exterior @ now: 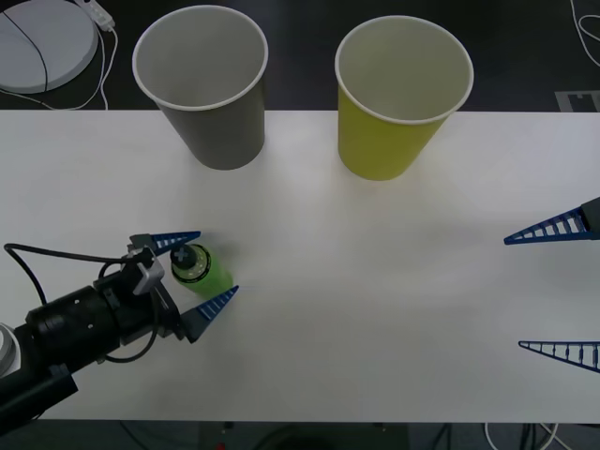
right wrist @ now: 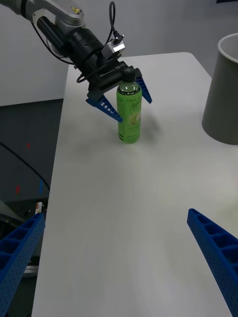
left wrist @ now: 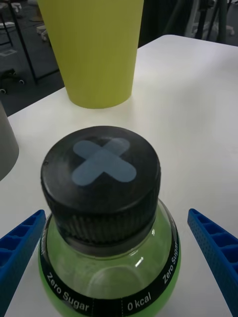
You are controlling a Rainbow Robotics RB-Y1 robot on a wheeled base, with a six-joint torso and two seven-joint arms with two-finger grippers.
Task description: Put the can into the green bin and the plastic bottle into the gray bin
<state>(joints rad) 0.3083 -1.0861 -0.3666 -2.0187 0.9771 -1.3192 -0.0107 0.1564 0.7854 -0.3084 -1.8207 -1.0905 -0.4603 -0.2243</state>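
The plastic bottle (exterior: 202, 269) stands upright on the white table (exterior: 375, 309), its green liquid and black cap (left wrist: 101, 173) plain to see. My left gripper (exterior: 217, 262) is open around it, one blue finger on each side below the cap, apart from the bottle (right wrist: 129, 116). At the table's back stand the gray bin (exterior: 216, 112) on the left and the green bin (exterior: 394, 131) on the right, both upright and empty. My right gripper (exterior: 514, 293) is open at the table's right edge with nothing in it. The can is out of view.
A round white device (exterior: 42, 42) with a cable lies beyond the table's back left corner. The wide stretch of table between the bottle and my right gripper is bare, as is the strip in front of the two bins.
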